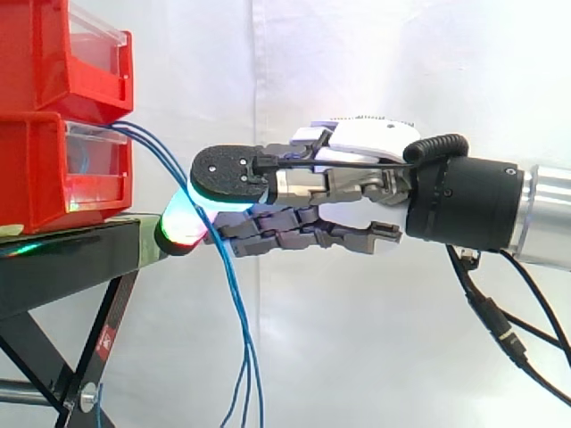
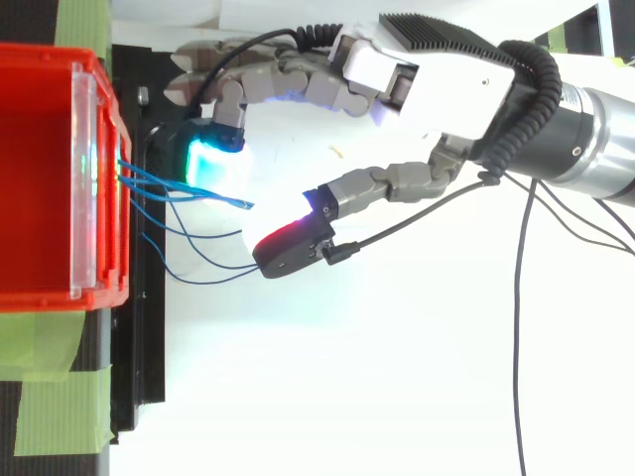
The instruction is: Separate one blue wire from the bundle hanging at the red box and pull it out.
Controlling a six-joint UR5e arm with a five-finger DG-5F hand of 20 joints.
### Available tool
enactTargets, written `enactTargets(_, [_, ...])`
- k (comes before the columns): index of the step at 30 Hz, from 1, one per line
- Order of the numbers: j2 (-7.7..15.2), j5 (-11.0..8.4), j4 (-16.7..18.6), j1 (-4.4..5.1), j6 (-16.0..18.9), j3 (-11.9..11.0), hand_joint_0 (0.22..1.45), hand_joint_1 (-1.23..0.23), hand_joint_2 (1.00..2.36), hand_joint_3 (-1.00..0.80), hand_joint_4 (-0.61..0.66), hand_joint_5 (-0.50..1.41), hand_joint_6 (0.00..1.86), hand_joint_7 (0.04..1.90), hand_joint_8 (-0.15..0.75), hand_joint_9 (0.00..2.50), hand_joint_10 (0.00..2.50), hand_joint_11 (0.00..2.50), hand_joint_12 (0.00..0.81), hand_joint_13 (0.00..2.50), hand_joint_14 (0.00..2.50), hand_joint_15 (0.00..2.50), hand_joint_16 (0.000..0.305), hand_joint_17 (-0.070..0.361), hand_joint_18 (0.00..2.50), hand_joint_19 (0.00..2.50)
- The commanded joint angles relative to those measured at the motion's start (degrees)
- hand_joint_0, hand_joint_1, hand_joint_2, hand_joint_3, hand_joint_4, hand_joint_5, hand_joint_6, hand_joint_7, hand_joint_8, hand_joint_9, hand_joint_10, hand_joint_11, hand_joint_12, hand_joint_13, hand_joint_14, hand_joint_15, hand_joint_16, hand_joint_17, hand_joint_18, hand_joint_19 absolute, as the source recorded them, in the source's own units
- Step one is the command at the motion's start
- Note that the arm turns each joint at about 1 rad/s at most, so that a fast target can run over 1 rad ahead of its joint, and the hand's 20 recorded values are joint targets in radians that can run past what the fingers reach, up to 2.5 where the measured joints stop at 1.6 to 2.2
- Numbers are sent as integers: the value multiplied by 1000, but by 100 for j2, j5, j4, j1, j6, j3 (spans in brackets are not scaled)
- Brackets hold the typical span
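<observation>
Several thin blue wires come out of the lower red bin and hang down past the edge of the black stand. From above, the wires fan out from the bin's front wall toward the hand. My hand reaches in level from the right, with its glowing fingertips at the wires just off the bin's front. In the top view the hand brackets the bundle: a cyan-green pad on the far side, a red-glowing pad on the near side. A wide gap remains between them. No wire is pinched.
A second red bin is stacked on the lower one. Green tape holds the stand's near corner. A white curtain hangs behind, and the floor under the hand is white.
</observation>
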State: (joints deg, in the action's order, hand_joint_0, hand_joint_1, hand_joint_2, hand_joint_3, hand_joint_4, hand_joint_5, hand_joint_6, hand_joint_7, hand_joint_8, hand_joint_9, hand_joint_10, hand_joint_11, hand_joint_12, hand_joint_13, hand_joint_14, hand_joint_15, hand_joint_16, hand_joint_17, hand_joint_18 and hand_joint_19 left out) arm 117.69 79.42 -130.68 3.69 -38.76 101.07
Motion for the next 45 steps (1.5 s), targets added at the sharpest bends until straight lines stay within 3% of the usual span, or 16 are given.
enactTargets(1, [0, 12, -1, -26, 0, 0, 598, -624, 1003, -469, 258, -147, 501, 1250, 298, 398, 2, 89, 363, 251, 3, 113, 56, 125, 192, 187])
enactTargets(7, [-9, 12, -1, -35, 0, 0, 614, -652, 1005, -446, 246, -147, 517, 1297, 299, 403, 3, 96, 364, 265, 3, 111, 55, 124, 202, 189])
enactTargets(14, [0, 4, 8, 1, 0, 0, 633, -692, 1007, -430, 251, -166, 602, 1171, 297, 410, 2, 111, 363, 271, 5, 114, 55, 123, 220, 193])
enactTargets(27, [0, -14, 43, 1, 0, 0, 621, -692, 1003, -468, 248, -166, 593, 1191, 297, 411, 2, 107, 364, 282, 4, 123, 55, 123, 224, 200])
enactTargets(33, [0, -128, 131, 62, 26, 0, 654, -760, 1006, -431, 255, -211, 734, 983, 292, 394, 4, 140, 366, 291, 4, 134, 55, 123, 255, 195])
enactTargets(45, [26, -172, 183, 71, 53, 0, 630, -744, 1003, -469, 269, -199, 714, 1007, 297, 415, 4, 153, 368, 306, 5, 136, 55, 123, 262, 213])
